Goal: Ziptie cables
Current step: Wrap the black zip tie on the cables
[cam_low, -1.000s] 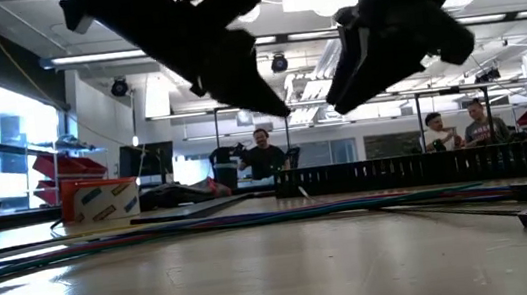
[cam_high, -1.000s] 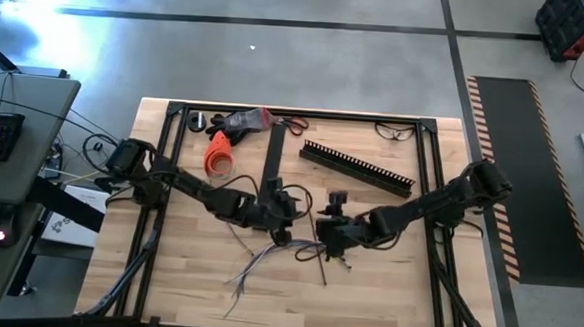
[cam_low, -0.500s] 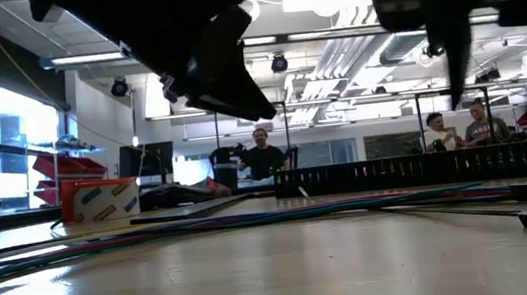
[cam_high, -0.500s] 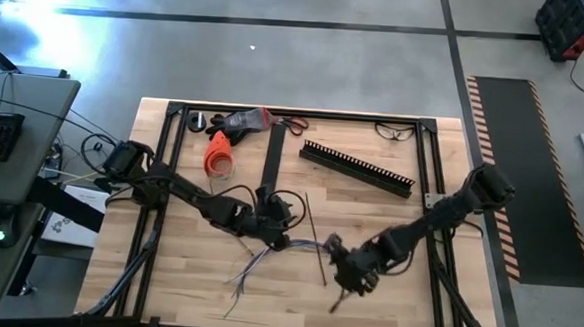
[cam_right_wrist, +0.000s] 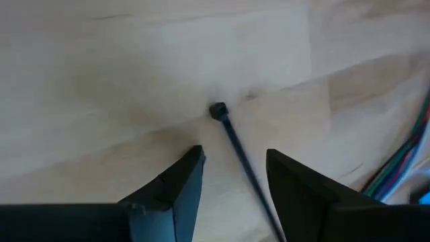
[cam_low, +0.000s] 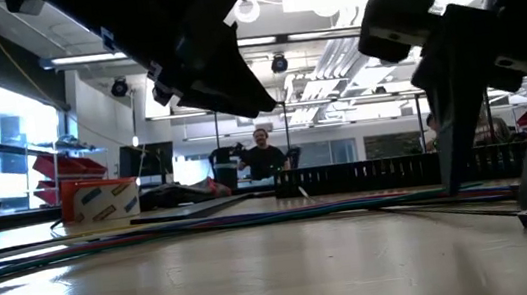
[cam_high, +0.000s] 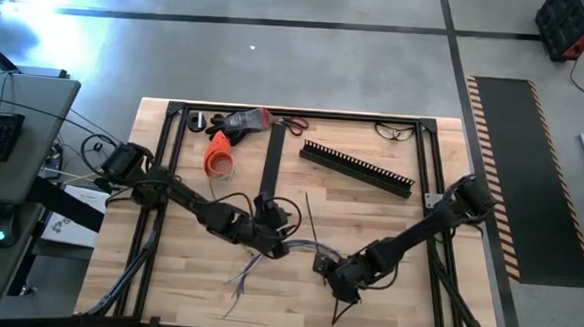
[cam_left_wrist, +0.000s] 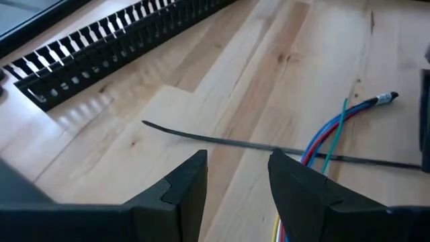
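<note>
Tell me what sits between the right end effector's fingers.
In the right wrist view, the right end effector is open, and the zip tie lies on bare table between its fingers, unheld.

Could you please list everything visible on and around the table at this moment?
cables: one bunch, mixed colours, table middle
zip tie: one, black, between the right gripper's open jaws
slotted channel: one, black, far side
flat strip: one, black, far middle
orange object: one, far left
person: one, background
left gripper: jaws open, over the cables
right gripper: jaws open, low over the table
</note>
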